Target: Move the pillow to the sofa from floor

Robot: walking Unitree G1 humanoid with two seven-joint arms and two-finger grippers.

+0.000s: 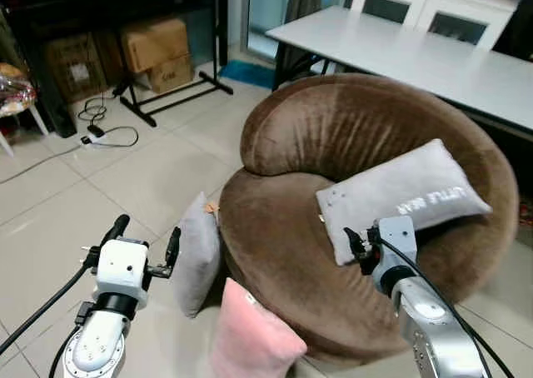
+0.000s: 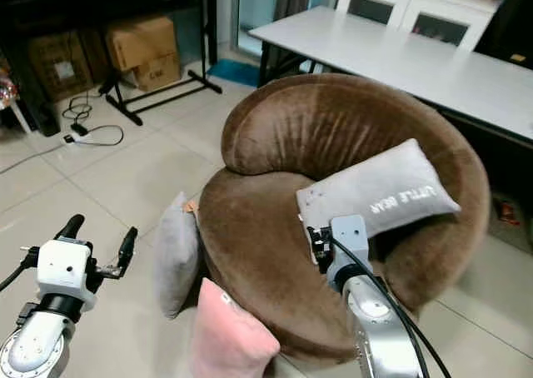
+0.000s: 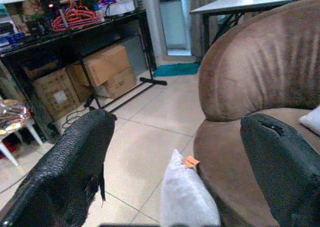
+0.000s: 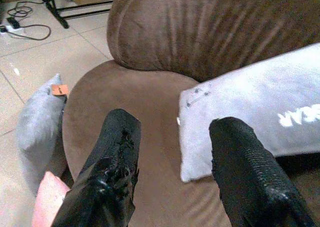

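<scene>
A small grey pillow point(image 1: 198, 253) stands on edge on the tiled floor, leaning against the left side of the round brown sofa point(image 1: 291, 228). A pink pillow point(image 1: 250, 336) leans against the sofa's front. A bigger grey pillow point(image 1: 404, 195) with lettering lies on the sofa seat. My left gripper point(image 1: 147, 236) is open just left of the small grey pillow point(image 3: 187, 197), nothing between its fingers. My right gripper point(image 1: 360, 246) is open over the seat by the lettered pillow's point(image 4: 250, 112) near corner, holding nothing.
A white table point(image 1: 416, 53) stands behind the sofa, white cabinets beyond it. At the back left are cardboard boxes point(image 1: 154, 49), a black rack's feet point(image 1: 166, 95) and a power strip with cable point(image 1: 104, 135) on the floor. Open tiles lie to the left.
</scene>
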